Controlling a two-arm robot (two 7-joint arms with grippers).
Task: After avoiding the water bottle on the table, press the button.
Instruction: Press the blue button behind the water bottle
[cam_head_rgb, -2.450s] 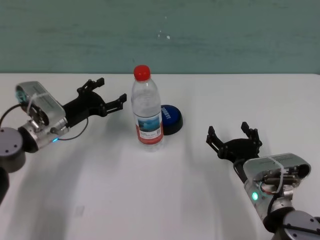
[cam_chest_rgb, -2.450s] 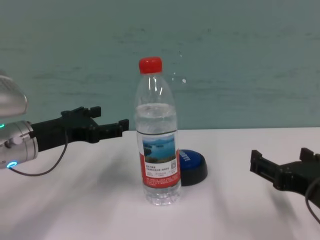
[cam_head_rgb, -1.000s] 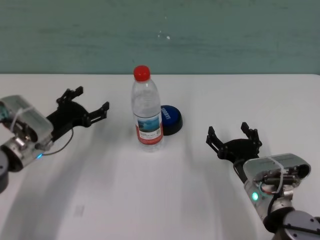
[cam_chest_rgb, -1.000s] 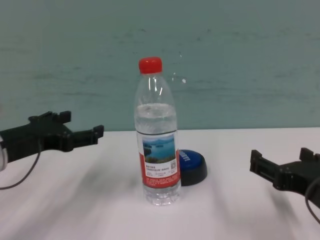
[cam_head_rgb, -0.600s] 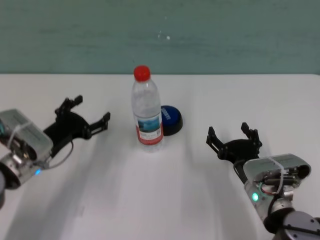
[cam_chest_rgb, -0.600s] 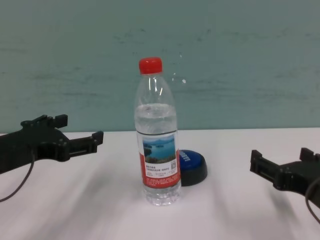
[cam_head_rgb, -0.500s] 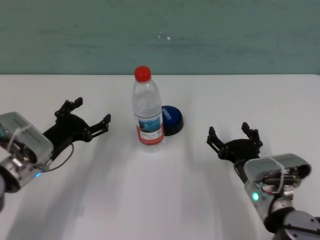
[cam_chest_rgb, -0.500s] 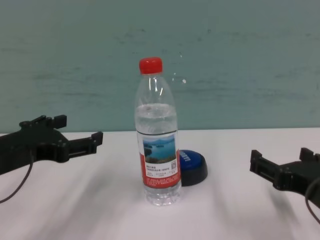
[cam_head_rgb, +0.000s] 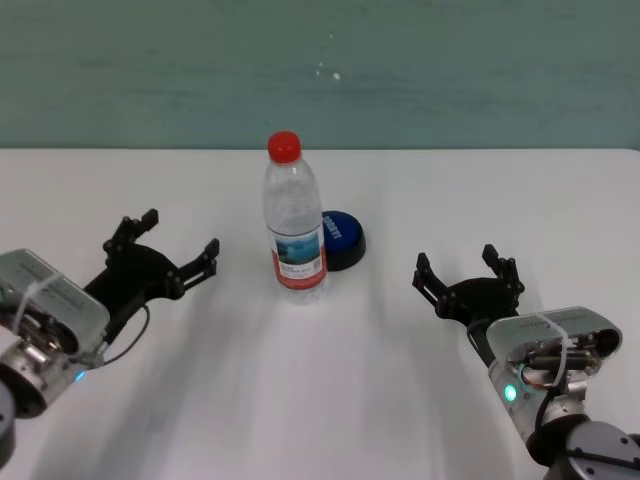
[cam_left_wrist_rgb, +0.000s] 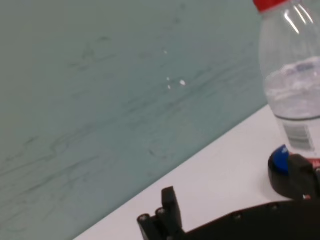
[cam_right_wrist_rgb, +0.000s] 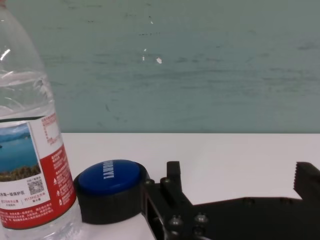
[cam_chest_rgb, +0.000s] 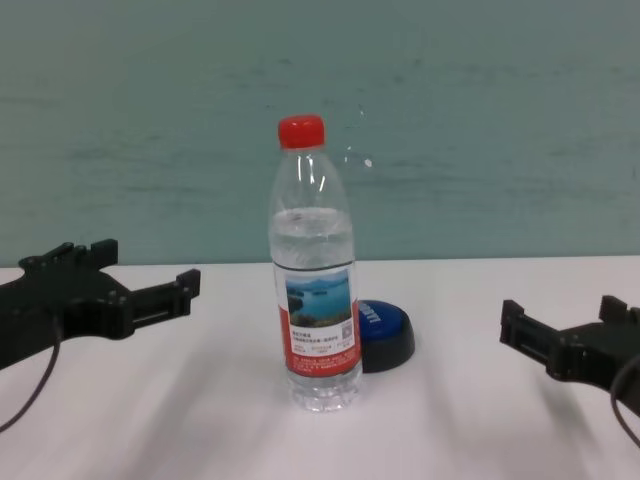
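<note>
**Button press pending: both arms standing off from the bottle**

Across the whole working area I have the white surface (cam_head_rgb: 320, 400), with all task items grouped near its middle toward the back wall.

1. Water bottle (cam_head_rgb: 295, 215): upright, red cap on, at centre. It is the tallest item and stands on the near-left side of the target, hiding part of it in the chest view.
2. Left gripper (cam_head_rgb: 160, 262): hovering well to the left of the bottle, jaws spread wide and empty, aimed toward the bottle. From this side the bottle lies directly across the line to the target.
3. Right gripper (cam_head_rgb: 468, 280): low over the surface, well apart from the bottle on its right, jaws wide and empty.
4. Button (cam_head_rgb: 342, 238): blue dome on a black base, just behind and to the right of the bottle, close against it; I cannot tell whether they touch. Its right side is fully exposed in the right wrist view.

Step in hand, as I judge it: the approach stage. Nothing contacts the button, so the press is not yet done.

Next move, in my estimate: reach the dome from above, or from its open right-hand side, and push straight down on the blue top. The margin beside the bottle is slim; a sideways sweep risks toppling it. A left-arm approach must arc behind the bottle, not through it.
</note>
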